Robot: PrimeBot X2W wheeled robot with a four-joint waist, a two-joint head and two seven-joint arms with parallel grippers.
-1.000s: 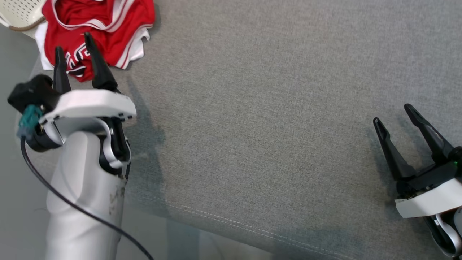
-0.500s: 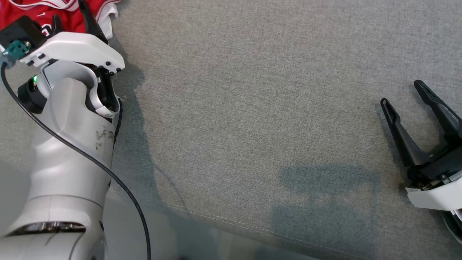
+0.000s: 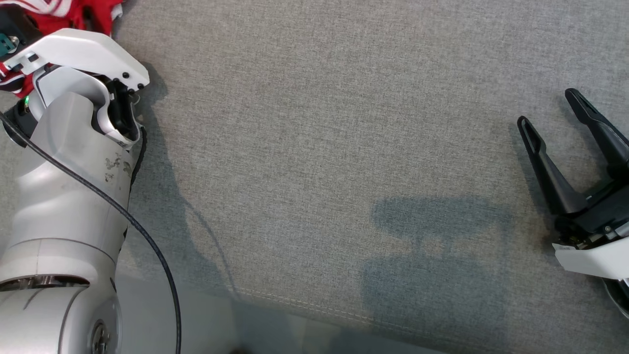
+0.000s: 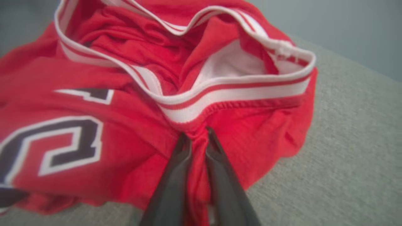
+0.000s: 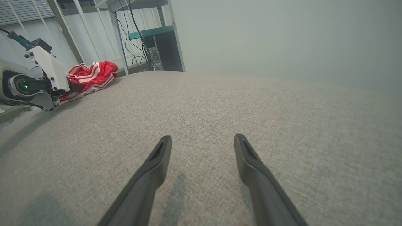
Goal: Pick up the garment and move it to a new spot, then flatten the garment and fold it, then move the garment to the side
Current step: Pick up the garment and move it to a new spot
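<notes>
- The garment (image 4: 132,103) is a red jersey with white-and-red striped trim and dark, white-edged lettering. It lies crumpled in a heap on the grey fabric surface (image 3: 314,147), at the 10 o'clock corner of the head view.
- The left gripper (image 4: 197,134) has its fingers drawn narrow on a bunched fold of the red cloth, just under the striped band. Cloth shows between the two fingers. In the left wrist view they point to 12 o'clock, into the heap.
- The left forearm (image 3: 69,187) is pale and scuffed. In the head view it runs from 7 o'clock up towards 11 o'clock, and a black cable (image 3: 157,255) crosses it.
- The surface is a plain grey weave. A seam (image 3: 314,306) of pale stitching runs along its near edge at 6 o'clock, and soft shadows lie at 5 o'clock.
- The right gripper (image 3: 548,106) sits at 3 o'clock in the head view, well apart from the garment. Its fingers are spread wide and point towards 11 o'clock, with bare grey weave visible between them. They are low over the surface; they do not touch it.
- In the right wrist view the garment lies at 10 o'clock, with the left gripper's white housing just beside it. A metal rack (image 5: 150,32) hung with cables stands behind, at 11 o'clock.
</notes>
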